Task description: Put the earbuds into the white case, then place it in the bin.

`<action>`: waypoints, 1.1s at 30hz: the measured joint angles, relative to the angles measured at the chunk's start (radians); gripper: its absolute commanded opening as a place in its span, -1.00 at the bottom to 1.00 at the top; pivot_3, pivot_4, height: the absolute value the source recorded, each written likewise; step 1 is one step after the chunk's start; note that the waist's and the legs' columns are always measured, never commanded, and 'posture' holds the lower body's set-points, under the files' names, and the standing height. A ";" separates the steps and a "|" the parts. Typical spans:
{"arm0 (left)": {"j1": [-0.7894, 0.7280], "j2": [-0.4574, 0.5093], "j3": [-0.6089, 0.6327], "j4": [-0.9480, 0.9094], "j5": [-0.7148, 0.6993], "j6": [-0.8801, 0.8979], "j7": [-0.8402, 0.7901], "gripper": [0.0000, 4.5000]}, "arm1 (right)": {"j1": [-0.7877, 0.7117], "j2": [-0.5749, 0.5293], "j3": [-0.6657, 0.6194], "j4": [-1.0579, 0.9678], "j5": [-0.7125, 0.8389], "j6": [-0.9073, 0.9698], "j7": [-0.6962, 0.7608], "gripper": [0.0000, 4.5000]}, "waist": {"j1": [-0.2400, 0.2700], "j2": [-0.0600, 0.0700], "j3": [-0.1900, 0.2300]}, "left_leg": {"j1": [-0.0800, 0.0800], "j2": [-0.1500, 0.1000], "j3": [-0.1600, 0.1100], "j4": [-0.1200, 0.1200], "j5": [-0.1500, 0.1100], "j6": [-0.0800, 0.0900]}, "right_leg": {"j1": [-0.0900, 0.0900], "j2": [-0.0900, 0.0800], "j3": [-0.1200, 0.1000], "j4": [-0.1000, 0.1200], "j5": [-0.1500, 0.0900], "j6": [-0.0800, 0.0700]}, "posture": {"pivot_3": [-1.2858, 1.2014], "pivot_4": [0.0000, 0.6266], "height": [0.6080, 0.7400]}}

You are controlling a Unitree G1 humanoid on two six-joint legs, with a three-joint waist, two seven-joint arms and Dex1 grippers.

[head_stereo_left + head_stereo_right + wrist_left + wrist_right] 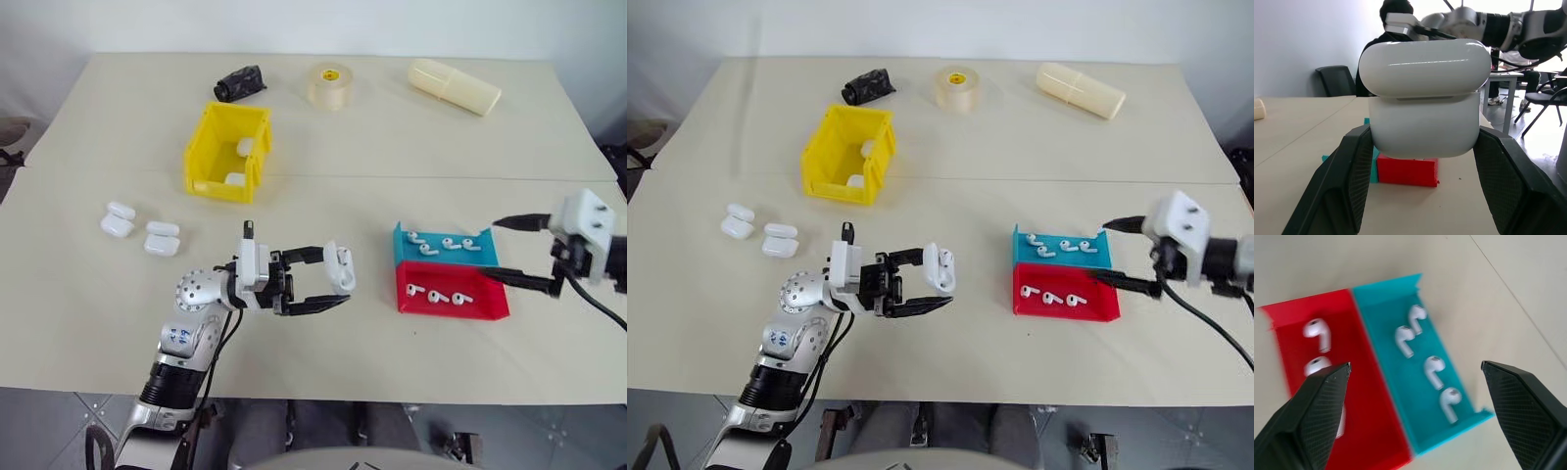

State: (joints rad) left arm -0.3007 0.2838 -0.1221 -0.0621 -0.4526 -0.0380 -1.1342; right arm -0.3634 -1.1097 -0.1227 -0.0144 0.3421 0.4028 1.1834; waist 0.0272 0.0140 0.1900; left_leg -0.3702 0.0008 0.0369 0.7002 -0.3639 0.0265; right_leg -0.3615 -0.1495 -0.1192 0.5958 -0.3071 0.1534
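- On the near half of the beige table (323, 147), in the head views, the left gripper (331, 284) points toward the robot's right and is clamped on a white case (341, 267), which is held clear of the tabletop with its lid wide open.
- To the right of it stand a teal tray (443, 247) and a red tray (451, 294), touching side by side; the teal one lies farther from the robot. Each holds several earbuds (437, 294).
- The right gripper (524, 253) hovers at the right end of the two trays, its two black fingers spread wide with nothing between them.
- Farther back on the left sits the yellow bin (223, 152), with two white cases inside it. Two more open white cases (140, 229) lie on the table to the left, near the bin's front.
- Along the far edge lie a black object (240, 83), a roll of tape (331, 85) and a cream cylinder (454, 86).
- In the left wrist view the case (1425, 105) sits between the fingers (1352, 176), which press on its two sides; the lid stands wide open above the body. The red tray (1407, 171) shows behind it, and a person in dark clothing (1381, 46) sits beyond the table.
- In the right wrist view the open fingers (1317, 406) frame both trays: four earbuds (1422, 352) lie in the teal tray (1400, 396), and others in the red tray (1364, 391), partly hidden by one finger.
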 measured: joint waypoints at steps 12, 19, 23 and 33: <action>-0.048 -0.027 -0.051 0.001 0.003 0.030 0.019 0.22 | -0.390 0.037 0.433 0.275 -0.359 0.112 0.027 0.99 | -0.005 0.000 0.000 | -0.003 -0.004 0.001 -0.001 0.000 0.001 | -0.002 0.000 -0.001 -0.003 0.001 0.001 | 0.03 -0.52 1.00; -0.059 -0.032 -0.055 0.000 0.003 0.035 0.027 0.22 | -0.464 0.104 0.499 0.388 -0.460 0.014 0.083 0.99 | -0.006 0.000 0.000 | -0.004 -0.004 0.001 -0.001 0.000 0.000 | -0.003 0.000 -0.001 -0.003 0.001 0.002 | 0.03 -0.52 1.00; -0.059 -0.033 -0.056 0.000 0.003 0.036 0.031 0.22 | -0.495 0.130 0.510 0.426 -0.491 -0.027 0.108 0.91 | -0.005 0.000 0.000 | -0.004 -0.004 0.001 -0.001 0.000 0.000 | -0.002 0.000 -0.001 -0.003 0.001 0.002 | 0.03 -0.52 1.00; -0.058 -0.033 -0.056 -0.001 0.003 0.036 0.036 0.22 | -0.514 0.138 0.516 0.472 -0.560 -0.076 0.182 -0.02 | -0.005 0.000 0.000 | -0.003 -0.004 0.001 -0.001 0.000 0.000 | -0.002 0.000 -0.001 -0.002 0.001 0.002 | 0.03 -0.52 1.00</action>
State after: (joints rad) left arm -0.3592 0.2507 -0.1780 -0.0633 -0.4494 -0.0017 -1.0980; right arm -0.8770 -0.9713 0.3932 0.4580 -0.2178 0.3268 1.3649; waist 0.0226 0.0142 0.1900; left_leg -0.3737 -0.0030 0.0376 0.6994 -0.3641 0.0269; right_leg -0.3635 -0.1493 -0.1203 0.5933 -0.3062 0.1551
